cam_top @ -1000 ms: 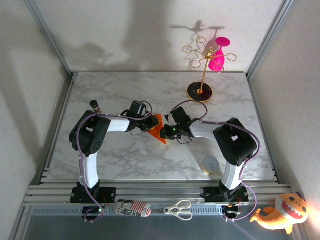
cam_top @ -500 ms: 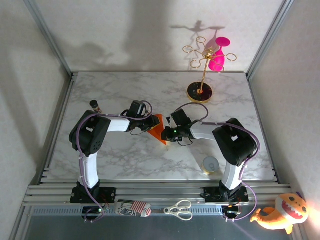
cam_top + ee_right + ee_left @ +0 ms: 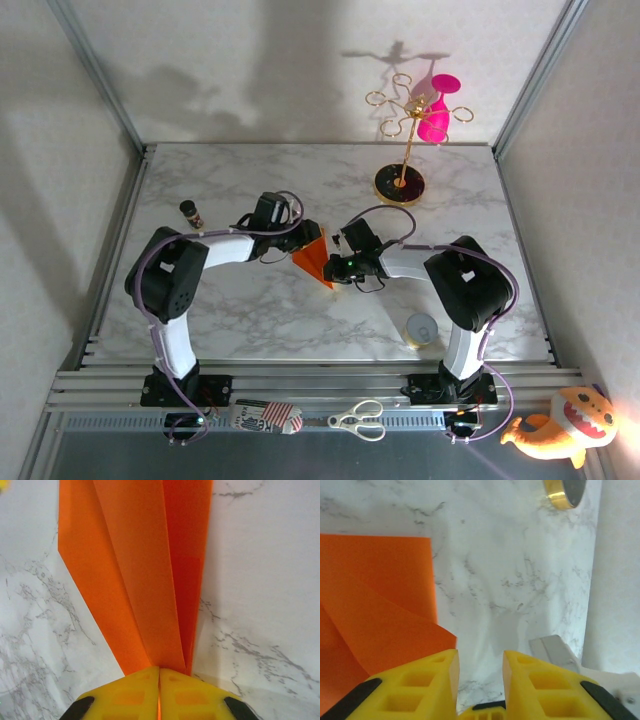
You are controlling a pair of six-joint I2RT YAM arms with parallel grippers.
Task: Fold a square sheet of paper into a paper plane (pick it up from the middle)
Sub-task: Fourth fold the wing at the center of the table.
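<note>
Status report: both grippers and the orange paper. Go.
Right gripper shut on the paper plane, at its narrow end. Left gripper open at its edge, gripping nothing. Gold stand apart, farther back.

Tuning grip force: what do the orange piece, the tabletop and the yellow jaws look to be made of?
Orange paper: thin matte sheet, likely plain paper; it holds sharp lengthwise creases.
Tabletop: white with grey veins, marble look; stone or printed laminate, cannot tell.
Left gripper jaws: yellow, matte, with open cells moulded in; probably printed plastic.
</note>
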